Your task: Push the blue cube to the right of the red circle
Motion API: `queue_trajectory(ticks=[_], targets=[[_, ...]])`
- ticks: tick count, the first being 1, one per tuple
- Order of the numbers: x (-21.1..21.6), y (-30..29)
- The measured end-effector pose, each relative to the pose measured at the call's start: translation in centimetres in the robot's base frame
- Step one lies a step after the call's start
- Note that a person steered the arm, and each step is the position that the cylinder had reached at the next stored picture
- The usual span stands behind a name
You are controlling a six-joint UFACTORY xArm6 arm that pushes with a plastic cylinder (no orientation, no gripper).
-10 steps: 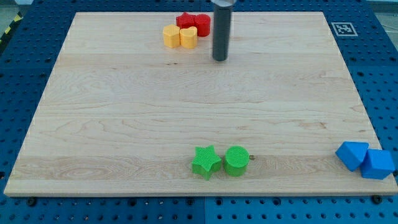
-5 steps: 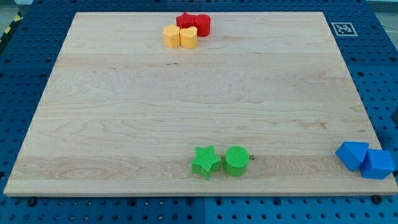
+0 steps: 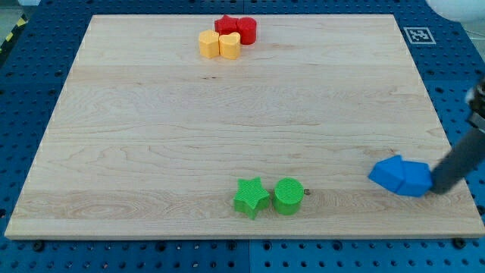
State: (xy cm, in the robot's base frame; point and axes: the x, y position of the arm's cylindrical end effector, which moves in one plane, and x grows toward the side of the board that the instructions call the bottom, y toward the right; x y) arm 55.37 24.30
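Observation:
The red circle (image 3: 247,29) sits at the view's top centre, touching a red star (image 3: 226,25). Two blue blocks lie blurred together at the view's lower right: the left one (image 3: 388,173) and the right one (image 3: 414,179); I cannot tell which is the cube. My tip (image 3: 439,189) is at the right one's right side, touching it, with the rod slanting up to the view's right.
A yellow hexagon (image 3: 208,44) and a yellow heart (image 3: 229,45) sit just below the red blocks. A green star (image 3: 251,197) and a green circle (image 3: 288,196) sit at the bottom centre. The board's right edge (image 3: 447,144) is near my tip.
The rod left the top centre, was out of view, and now stands at the lower right. The two blue blocks have slid left, away from the board's right edge.

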Motion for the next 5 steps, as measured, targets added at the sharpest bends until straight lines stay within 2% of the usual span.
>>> queue_trajectory(ticks=[1, 2, 3, 4, 5], targets=[[-3.5, -2.7], [-3.1, -1.0], [1.5, 1.8], [2.9, 0.3], [0.0, -2.3]])
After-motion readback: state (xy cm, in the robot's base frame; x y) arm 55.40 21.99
